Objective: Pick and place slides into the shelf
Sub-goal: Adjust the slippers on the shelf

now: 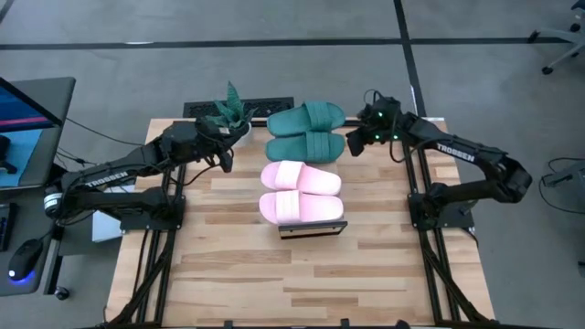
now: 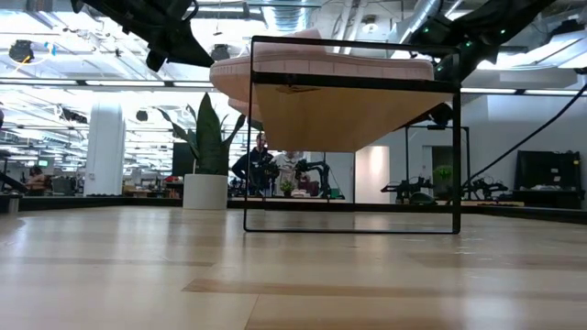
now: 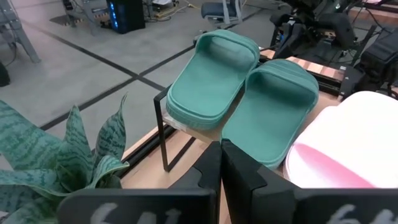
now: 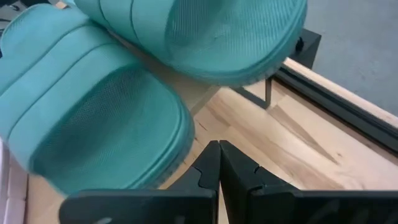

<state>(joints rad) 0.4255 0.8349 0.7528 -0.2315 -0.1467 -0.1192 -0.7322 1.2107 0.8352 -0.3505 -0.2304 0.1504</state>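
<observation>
— Grippers, first: how set, and where?
— Both pressed fully closed, holding nothing. Left gripper (image 1: 226, 161) hovered beside the heel ends of the slides, just off a potted plant (image 1: 232, 111). Right gripper (image 1: 352, 146) hung at the toe end of the nearer green slide (image 1: 305, 146), close to it but apart.
— Room at the edges?
— Bare plank on the table (image 1: 302, 283) behind both grippers, toward the arm bases. Tight ahead of the left one, with plant leaves alongside. Far table edge just beyond the farther green slide (image 1: 307, 116).
— Count of things?
— Four slides, all on top of the shelf (image 1: 313, 228): two green, then two pink (image 1: 302, 176) and (image 1: 302, 206), side by side between the grippers. One shelf, one plant. Person (image 2: 260, 156) seen far off in the room.
</observation>
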